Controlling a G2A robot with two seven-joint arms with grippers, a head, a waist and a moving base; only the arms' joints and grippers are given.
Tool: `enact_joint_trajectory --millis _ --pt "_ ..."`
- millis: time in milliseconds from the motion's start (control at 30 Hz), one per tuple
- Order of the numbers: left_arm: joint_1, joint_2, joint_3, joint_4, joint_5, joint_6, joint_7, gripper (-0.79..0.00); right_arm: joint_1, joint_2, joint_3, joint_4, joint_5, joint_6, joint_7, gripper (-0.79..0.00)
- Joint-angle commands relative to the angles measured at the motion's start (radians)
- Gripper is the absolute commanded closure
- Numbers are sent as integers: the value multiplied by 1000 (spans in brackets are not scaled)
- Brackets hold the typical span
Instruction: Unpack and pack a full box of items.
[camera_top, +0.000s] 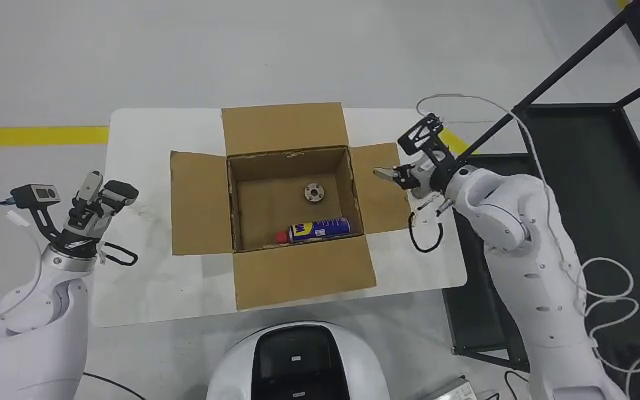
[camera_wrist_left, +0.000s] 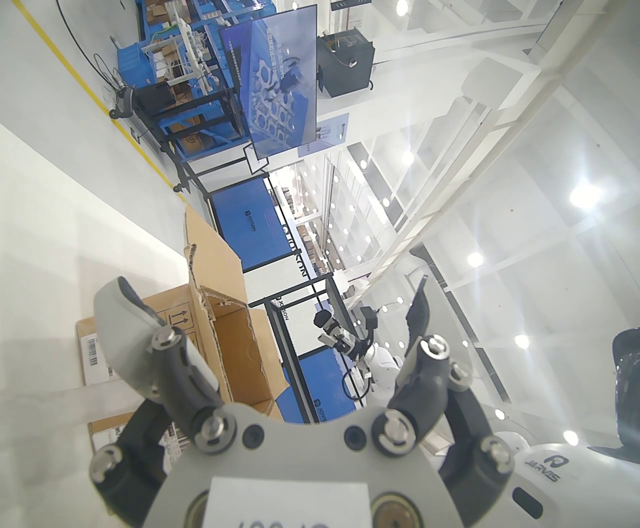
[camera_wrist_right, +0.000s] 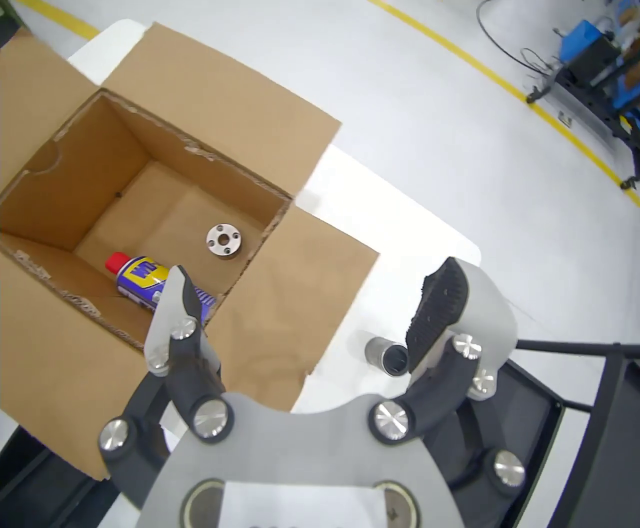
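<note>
The right end effector hangs wide open and empty over the open brown cardboard box, where the rigid blue-and-yellow spray can, probably light and slippery, suits a mid-body grip.

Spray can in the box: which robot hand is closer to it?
Right. The right gripper hangs open over the side flap of the box, just beside the opening where the spray can lies. The left gripper is far off, beyond the opposite flap at the table edge.
</note>
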Motion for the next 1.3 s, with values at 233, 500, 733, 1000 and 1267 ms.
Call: enact_joint_trajectory --millis 233,500,733,1000,1267 --pt "0 0 0 0 0 0 0 -785 130 -9 -127 99 15 -35 73 -785" --pt "0 0 0 0 0 0 0 -785 130 -9 -127 99 15 -35 73 -785" --pt "0 0 0 0 0 0 0 -785 130 -9 -127 99 15 -35 73 -785" --pt "0 0 0 0 0 0 0 -785 130 -9 -127 99 15 -35 73 -785" --pt "0 0 0 0 0 0 0 -785 130 -9 -127 99 15 -35 73 -785"
